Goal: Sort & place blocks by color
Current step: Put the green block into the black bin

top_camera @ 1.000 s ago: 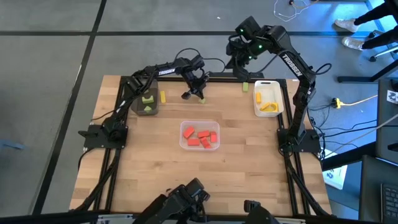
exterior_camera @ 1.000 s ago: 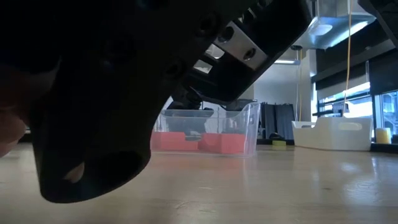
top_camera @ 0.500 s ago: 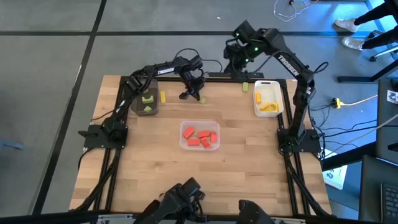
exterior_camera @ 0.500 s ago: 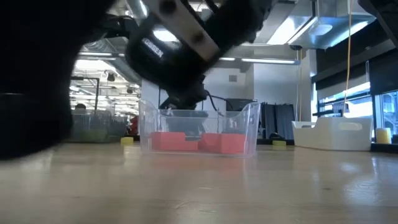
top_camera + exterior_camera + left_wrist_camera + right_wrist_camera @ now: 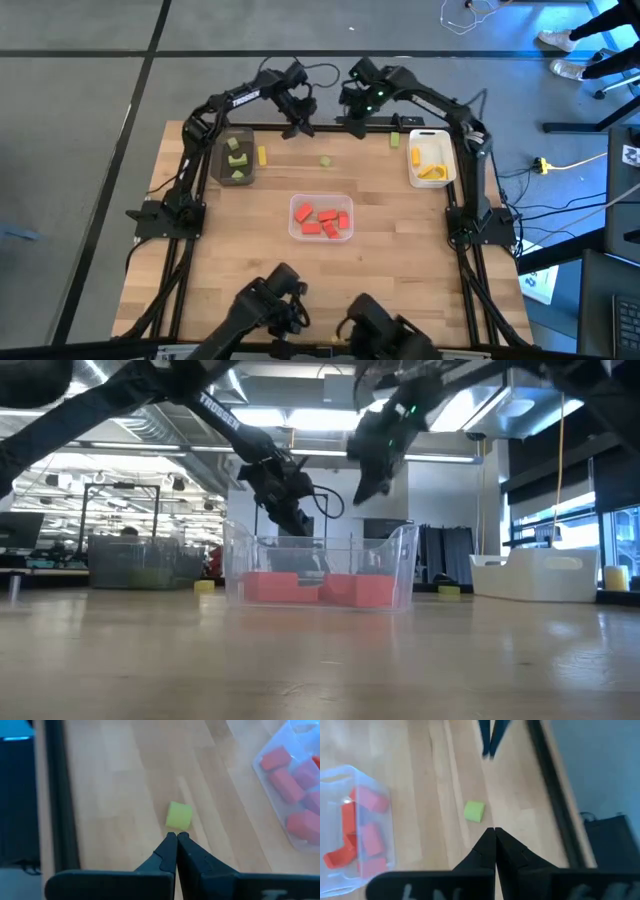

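The left gripper [image 5: 297, 128] hangs above the table's far edge with its fingers [image 5: 170, 851] pressed together on nothing; a loose green block [image 5: 326, 160] lies on the wood just ahead of its tips, apart from them. The right gripper [image 5: 352, 112] hovers close beside the left one, likewise clenched and empty, the same green block [image 5: 474, 811] lying before it. Nearer the table's middle than both grippers, the clear tray [image 5: 295, 228] holds red blocks [image 5: 322, 219]. A yellow block [image 5: 262, 155] lies beside the dark tray [image 5: 222, 172] with green blocks. The white tray [image 5: 411, 165] holds yellow pieces.
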